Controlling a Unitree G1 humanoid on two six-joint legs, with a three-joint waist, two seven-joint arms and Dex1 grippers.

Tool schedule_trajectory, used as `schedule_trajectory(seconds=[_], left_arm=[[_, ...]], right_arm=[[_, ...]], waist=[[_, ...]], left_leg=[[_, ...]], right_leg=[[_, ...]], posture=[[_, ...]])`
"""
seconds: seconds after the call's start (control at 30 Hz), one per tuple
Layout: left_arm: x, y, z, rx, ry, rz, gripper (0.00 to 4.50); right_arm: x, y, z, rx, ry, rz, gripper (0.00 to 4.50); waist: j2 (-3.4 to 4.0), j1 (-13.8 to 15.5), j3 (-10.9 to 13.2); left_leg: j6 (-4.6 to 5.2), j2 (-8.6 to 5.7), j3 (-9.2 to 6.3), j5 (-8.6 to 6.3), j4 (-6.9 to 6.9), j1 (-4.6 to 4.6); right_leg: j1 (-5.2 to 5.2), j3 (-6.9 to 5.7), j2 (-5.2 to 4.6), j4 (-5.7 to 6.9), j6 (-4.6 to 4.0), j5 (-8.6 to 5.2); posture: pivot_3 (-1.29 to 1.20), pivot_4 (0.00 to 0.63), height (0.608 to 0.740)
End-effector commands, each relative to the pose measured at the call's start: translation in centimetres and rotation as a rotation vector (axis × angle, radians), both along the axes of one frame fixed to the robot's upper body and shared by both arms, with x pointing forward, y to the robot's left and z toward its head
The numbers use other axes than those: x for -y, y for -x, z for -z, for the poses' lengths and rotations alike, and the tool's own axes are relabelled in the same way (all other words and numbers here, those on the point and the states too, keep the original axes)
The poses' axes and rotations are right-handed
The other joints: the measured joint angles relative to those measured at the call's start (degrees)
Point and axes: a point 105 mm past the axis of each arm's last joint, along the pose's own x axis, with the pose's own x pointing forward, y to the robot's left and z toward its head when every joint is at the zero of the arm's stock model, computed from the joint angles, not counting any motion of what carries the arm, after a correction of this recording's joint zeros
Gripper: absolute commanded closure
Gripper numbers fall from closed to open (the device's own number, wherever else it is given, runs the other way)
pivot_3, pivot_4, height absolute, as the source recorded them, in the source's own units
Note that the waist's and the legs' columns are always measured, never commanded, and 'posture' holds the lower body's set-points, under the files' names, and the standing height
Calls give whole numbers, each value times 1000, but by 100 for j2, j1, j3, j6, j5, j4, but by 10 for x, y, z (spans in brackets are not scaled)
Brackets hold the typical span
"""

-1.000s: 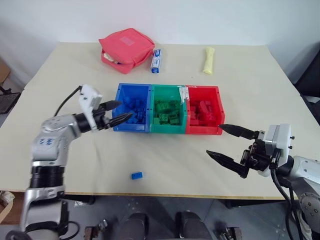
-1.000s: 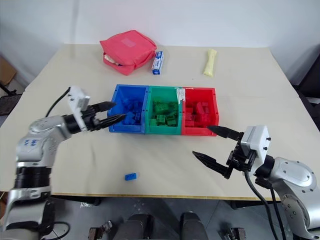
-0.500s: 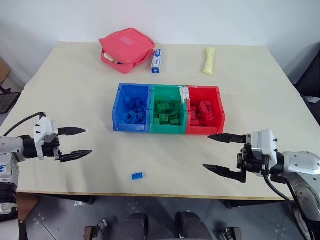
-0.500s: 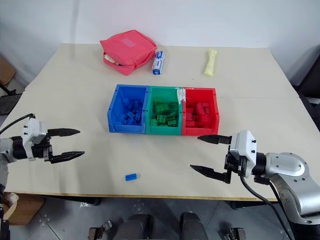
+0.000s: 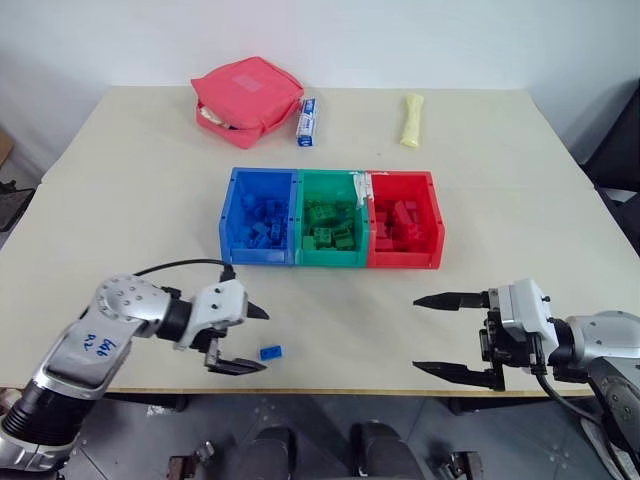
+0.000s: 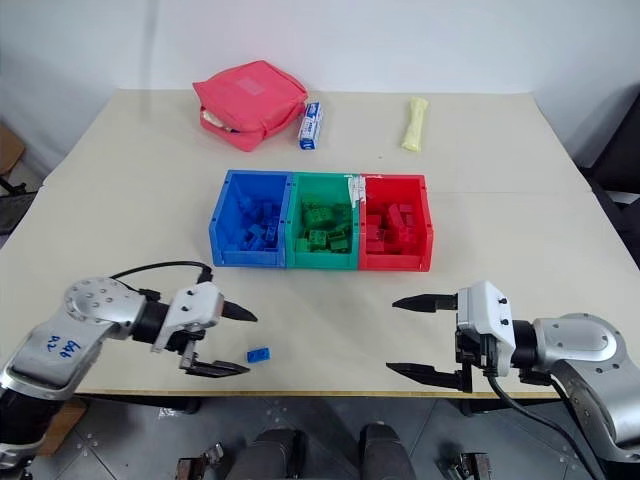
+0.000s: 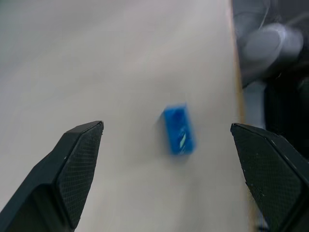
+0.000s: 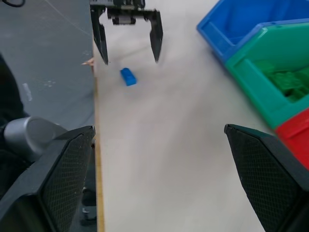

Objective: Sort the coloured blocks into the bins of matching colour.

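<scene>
A small blue block (image 5: 271, 352) lies alone on the table near its front edge; the left wrist view shows the same block (image 7: 178, 129) ahead, between the fingers. My left gripper (image 5: 252, 338) is open just left of the block, pointing at it, nothing held. My right gripper (image 5: 432, 334) hangs open and empty over the table's front right. The three joined bins sit mid-table: the blue bin (image 5: 228, 215), green bin (image 5: 331, 182) and red bin (image 5: 436, 220) each hold several blocks of their own colour.
At the table's back lie a pinkish-red zippered pouch (image 5: 247, 99), a small blue-and-white box (image 5: 306, 122) and a pale yellow stick-shaped object (image 5: 408, 119). The table's front edge (image 5: 330, 390) runs just below the lone block and both grippers.
My left gripper has drawn back from the blue bin, dropped toward the table's front edge and turned right toward the lone blue block. My right gripper has sunk slightly.
</scene>
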Motion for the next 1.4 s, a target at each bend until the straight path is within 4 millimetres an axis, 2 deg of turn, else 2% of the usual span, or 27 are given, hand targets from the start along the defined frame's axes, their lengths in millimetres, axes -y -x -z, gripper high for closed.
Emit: schedule_trajectory(seconds=[0.03, 0.27, 0.3, 0.37, 0.57, 0.67, 0.77, 0.83, 0.93, 1.13, 1.2, 1.33, 1.4], left_arm=[[2, 0, 6, 37, -70, -43, 16], [-2, -6, 17, 102, -136, -63, 16], [-2, -6, 18, 107, -137, -62, 193], [-2, -5, 21, 97, -138, -61, 610], [-8, 1, 34, 99, -202, -3, 2333], [-9, -4, 33, 123, -186, -19, 3237], [-6, -11, 25, 160, -92, -53, 4052], [-3, -20, 12, 204, 23, -94, 4051], [-4, -41, -21, 244, 253, -209, 4051], [-14, -106, -96, 424, 617, -593, 4051], [-16, -123, -106, 444, 637, -676, 4051], [-18, -144, -101, 448, 562, -737, 4051], [-11, -142, -97, 419, 546, -667, 3321]], right_arm=[[-7, 7, -3, 24, 12, -53, 0], [-9, 6, 0, 31, 10, -54, 0], [-9, 6, 0, 32, 10, -53, 0], [-9, 5, 0, 34, 11, -51, 0], [-8, 5, -1, 35, 15, -50, 0], [-7, 5, -1, 34, 16, -45, 0], [-5, 3, -3, 35, -9, -6, 0], [-3, 1, -10, 36, -63, 45, 0], [-1, -6, -26, 61, -177, 143, 0], [3, -21, -49, 141, -353, 320, 0], [4, -24, -50, 156, -361, 346, 0], [7, -27, -50, 176, -347, 366, 0], [8, -26, -50, 164, -343, 360, 0]], waist=[[0, 6, 0], [0, 20, 0], [1, 22, 0], [1, 23, 0], [16, 18, -9], [21, 20, -12], [23, 31, -13], [25, 69, -14], [18, 120, -11], [12, 172, -8], [6, 161, -8], [6, 123, -8], [6, 106, -8]], left_leg=[[0, -1, 0, 0, 0, 0], [-9, -2, -1, 5, 2, 2], [-9, -2, -1, 5, 2, 2], [-9, -2, -1, 5, 3, 2], [-10, -1, -1, 6, 0, 8], [-8, -1, 0, 5, -2, 11], [-5, -1, -1, 4, -2, 12], [-2, -3, -1, 4, -1, 12], [-3, -2, -3, 5, 11, 6], [-20, -8, -4, 13, 26, -2], [-20, -11, -4, 13, 28, -3], [-23, -10, 8, 14, 23, -1], [-23, -9, 10, 15, 20, -1]], right_leg=[[0, 0, 0, 0, 0, 0], [4, -1, -2, -4, 0, 0], [4, -1, -2, -4, 0, 0], [5, -2, -2, -4, 0, 0], [9, -1, -2, -7, 0, 0], [12, -1, -2, -8, 0, 0], [13, -1, -3, -8, -1, 0], [15, -1, -6, -9, 0, 0], [12, -5, -4, -4, 0, 0], [7, -10, -4, 4, 6, 3], [4, -11, -2, 8, 8, 4], [-4, -9, 5, 14, 9, 4], [-7, -9, 7, 15, 8, 4]], posture=[[0, 150, 740], [0, 150, 740], [0, 150, 740], [0, 150, 740], [0, 150, 740], [0, 150, 740], [0, 150, 740], [0, 150, 740], [0, 150, 740], [0, 150, 740], [0, 150, 740], [0, 150, 740], [0, 150, 740]])
